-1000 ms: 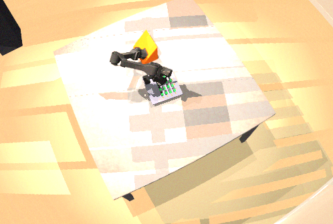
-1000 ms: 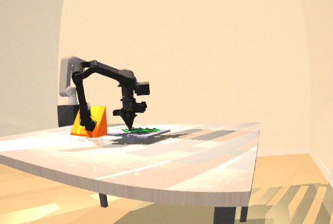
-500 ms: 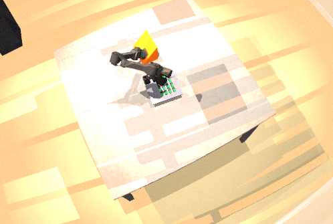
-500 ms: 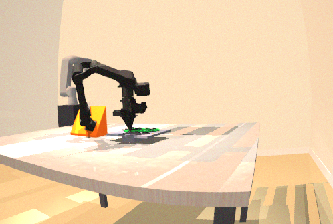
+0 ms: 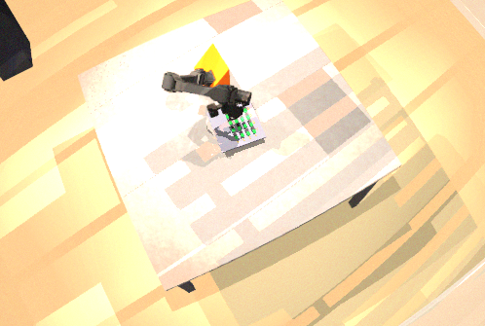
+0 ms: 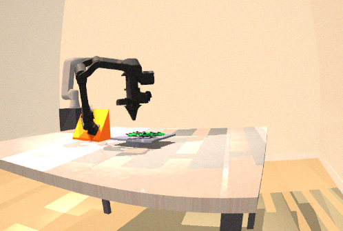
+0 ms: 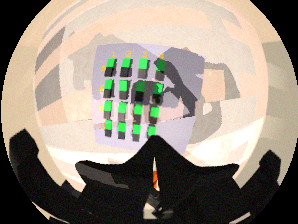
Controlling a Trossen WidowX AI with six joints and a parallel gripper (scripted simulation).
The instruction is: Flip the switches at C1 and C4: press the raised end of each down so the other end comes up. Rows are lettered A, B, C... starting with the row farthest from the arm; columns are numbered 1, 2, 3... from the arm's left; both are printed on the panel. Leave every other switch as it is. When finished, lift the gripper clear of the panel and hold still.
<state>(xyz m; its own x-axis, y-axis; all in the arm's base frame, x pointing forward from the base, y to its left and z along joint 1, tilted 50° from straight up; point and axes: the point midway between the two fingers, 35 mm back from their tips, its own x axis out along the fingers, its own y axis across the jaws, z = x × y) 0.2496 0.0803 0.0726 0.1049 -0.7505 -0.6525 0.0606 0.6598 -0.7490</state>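
Note:
The pale lilac switch panel (image 5: 228, 147) (image 6: 118, 137) (image 7: 112, 143) lies on the table with a grid of green-and-dark switches. In the wrist view, switch C1 (image 7: 107, 109) is at the left, third row from the top, and switch C4 (image 7: 154, 114) is at the right end of that row. Both show green on the far part and dark on the near part; which end is raised is hard to tell. My gripper (image 6: 133, 119) (image 7: 154, 138) is shut and empty, pointing down well above the panel. In the wrist view its tips overlap the panel's near edge, just below D4 (image 7: 152, 130).
A yellow and orange wedge (image 5: 212, 60) (image 6: 103, 122) stands beside the arm's base. A grey arm-like shape (image 6: 67, 80) is behind it on a dark block (image 6: 69, 119). Dark shadows fall across the panel's right side.

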